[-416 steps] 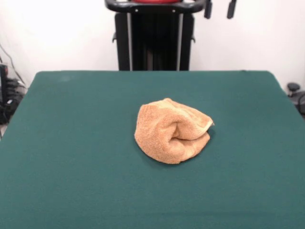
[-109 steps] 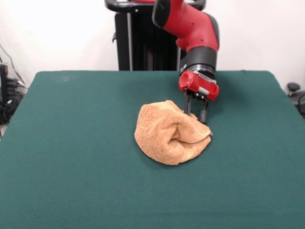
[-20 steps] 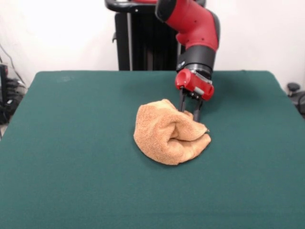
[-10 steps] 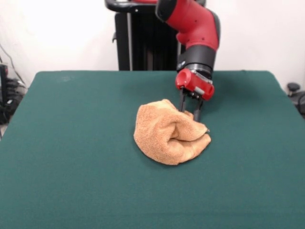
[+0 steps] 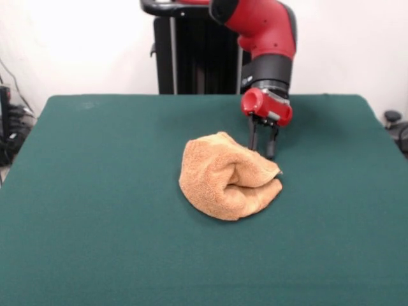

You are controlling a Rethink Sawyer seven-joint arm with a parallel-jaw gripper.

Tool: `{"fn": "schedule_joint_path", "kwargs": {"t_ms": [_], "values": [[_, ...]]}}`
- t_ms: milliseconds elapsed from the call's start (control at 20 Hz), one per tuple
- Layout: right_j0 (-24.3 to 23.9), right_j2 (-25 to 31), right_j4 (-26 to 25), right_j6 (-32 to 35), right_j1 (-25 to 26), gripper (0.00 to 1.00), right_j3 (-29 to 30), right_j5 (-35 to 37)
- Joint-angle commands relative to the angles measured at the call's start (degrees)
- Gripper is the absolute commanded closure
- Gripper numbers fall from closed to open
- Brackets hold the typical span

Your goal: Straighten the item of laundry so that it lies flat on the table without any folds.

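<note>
Since half a second ago the arm has shifted a little toward 3 o'clock and lifted slightly, so the jaws now sit off the towel's upper corner rather than pressed against it; the towel itself has barely changed shape.

Nearest the camera, the desk (image 5: 95,255) spreads as a bare dark green cloth across the whole lower half of the view. At about its centre lies the towel (image 5: 226,185), a light orange-tan terry bundle, still crumpled: one layer rolls over another, leaving a deep crease that runs from the middle toward 3 o'clock, and a pointed corner sticks out at that side.

Just behind the bundle, at roughly 1 o'clock from it, hangs the gripper (image 5: 262,148). Its two dark fingers (image 5: 254,139) point down with a narrow gap between them; the jaws stand slightly open and grip nothing, their tips close to the towel's far edge, though contact cannot be told.

Above them sits the red wrist housing (image 5: 266,106), and the red and black arm (image 5: 264,29) rises toward 12 o'clock. Farthest back stands the black pedestal (image 5: 204,54) against a white wall (image 5: 76,44).
</note>
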Motion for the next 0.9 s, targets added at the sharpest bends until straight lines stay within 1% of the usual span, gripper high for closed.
{"fn": "schedule_joint_path", "kwargs": {"t_ms": [50, 250, 300, 400, 550, 900], "values": [[-0.7, 6.5, -4.0, 6.6, -1.2, 0.00, -4.0, 8.6], [-0.5, 6.2, -2.9, 6.6, -0.2, 0.00, -4.5, 7.4], [-0.1, 5.7, -0.8, 6.2, 0.7, 0.00, -4.8, 7.1], [0.2, 5.0, 1.7, 5.6, 1.8, 0.00, -5.2, 6.4], [0.2, 4.5, 2.8, 5.4, 2.4, 0.00, -5.4, 5.3], [0.7, 3.8, 6.4, 5.7, 3.8, 0.00, -5.6, -0.1]]}}
